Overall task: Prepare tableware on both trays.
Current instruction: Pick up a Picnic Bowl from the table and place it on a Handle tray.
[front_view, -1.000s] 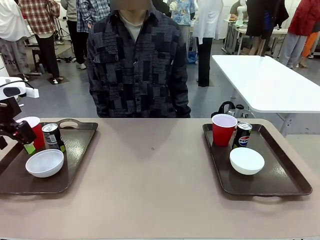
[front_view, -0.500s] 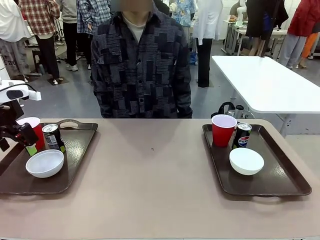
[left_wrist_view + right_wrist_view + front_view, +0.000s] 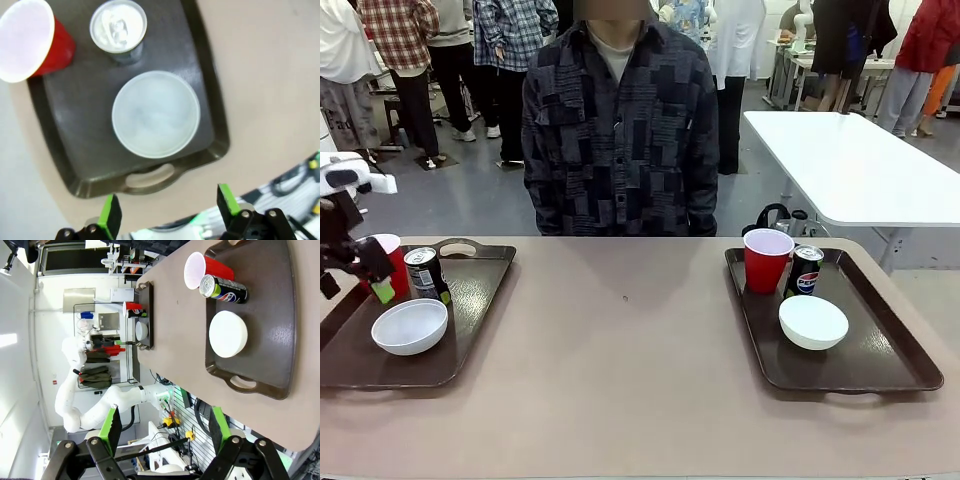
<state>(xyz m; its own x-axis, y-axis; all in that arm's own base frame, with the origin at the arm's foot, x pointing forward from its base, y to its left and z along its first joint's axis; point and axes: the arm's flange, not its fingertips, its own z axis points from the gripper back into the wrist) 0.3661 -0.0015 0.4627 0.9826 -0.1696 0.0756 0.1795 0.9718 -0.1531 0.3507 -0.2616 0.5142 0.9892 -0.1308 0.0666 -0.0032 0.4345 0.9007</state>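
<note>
From my station I see the beige bench [image 3: 630, 380] with a person [image 3: 618, 120] standing at its far side, hands out of sight. On my left sits the left tray [image 3: 470, 300], carrying a red cup [image 3: 392, 262] at its far left, a dark can [image 3: 425, 273] just beside the cup, and a white bowl [image 3: 410, 326] nearer to me. The left end effector [image 3: 370, 275] hangs high over the near end of that tray, in front of the red cup, its jaws spread wide with nothing between them; the left wrist view looks down on the tray's loop handle past its green fingertips [image 3: 109, 216], with bowl, can and cup lined up beyond. On my right, the right tray [image 3: 880, 350] holds a second red cup [image 3: 767, 260] at its far end, a Pepsi can [image 3: 806, 270] touching or just beside that cup, and a second white bowl [image 3: 813, 321] in front of them. The right end effector [image 3: 165, 427] is raised well clear of the bench, jaws apart and empty, looking along the bench over the right tray and its tableware.
</note>
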